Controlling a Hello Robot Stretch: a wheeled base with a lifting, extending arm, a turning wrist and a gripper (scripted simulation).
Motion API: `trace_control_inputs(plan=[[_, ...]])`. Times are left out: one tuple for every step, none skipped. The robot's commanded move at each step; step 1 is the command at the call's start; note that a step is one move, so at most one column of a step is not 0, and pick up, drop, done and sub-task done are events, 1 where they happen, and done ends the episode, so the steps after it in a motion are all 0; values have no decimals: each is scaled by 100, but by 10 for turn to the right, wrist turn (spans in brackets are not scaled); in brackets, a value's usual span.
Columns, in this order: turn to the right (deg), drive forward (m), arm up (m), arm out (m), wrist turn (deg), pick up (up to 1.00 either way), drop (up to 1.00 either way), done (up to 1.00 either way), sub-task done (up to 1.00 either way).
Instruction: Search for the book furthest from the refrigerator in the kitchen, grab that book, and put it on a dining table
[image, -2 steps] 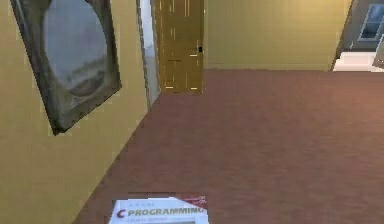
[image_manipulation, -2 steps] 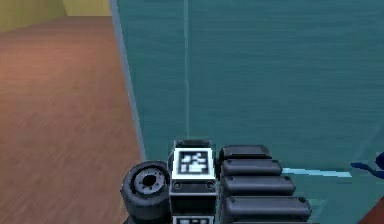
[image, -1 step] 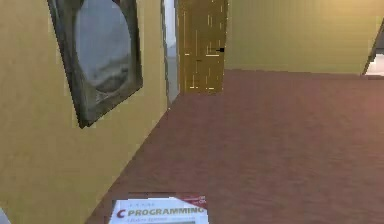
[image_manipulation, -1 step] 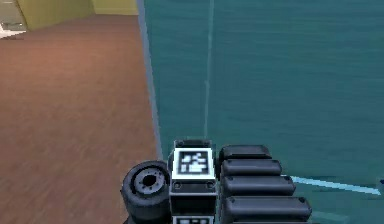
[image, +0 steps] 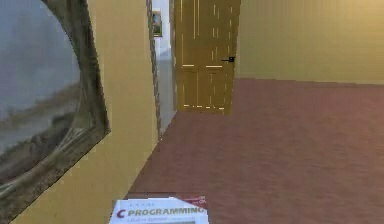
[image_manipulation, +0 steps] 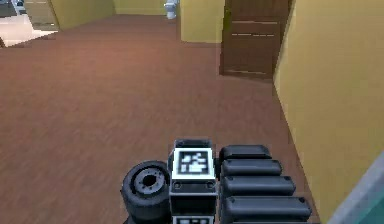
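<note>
Nearest, a flat white book with a red-banded cover (image: 160, 211) showed at the forward view's bottom edge. In the arm side view the tool (image_manipulation: 148, 191) sat low over the red-brown floor (image_manipulation: 110, 100), its far end unclear, though it grasped the book. This looked like the carrying step, so the next move probably called for driving past the dark-framed oval painting (image: 45, 85) toward the panelled yellow wooden door (image: 205, 55) to seek the dining worktop.

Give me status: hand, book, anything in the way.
Hand low in arm side view, holding the book. Book at forward view's bottom edge. Wall close on that view's left, open door ahead.
</note>
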Motion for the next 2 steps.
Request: trace_control_inputs(plan=[[0,100,0,0,0,0,0,0,0],[0,100,0,0,0,0,0,0,0]])
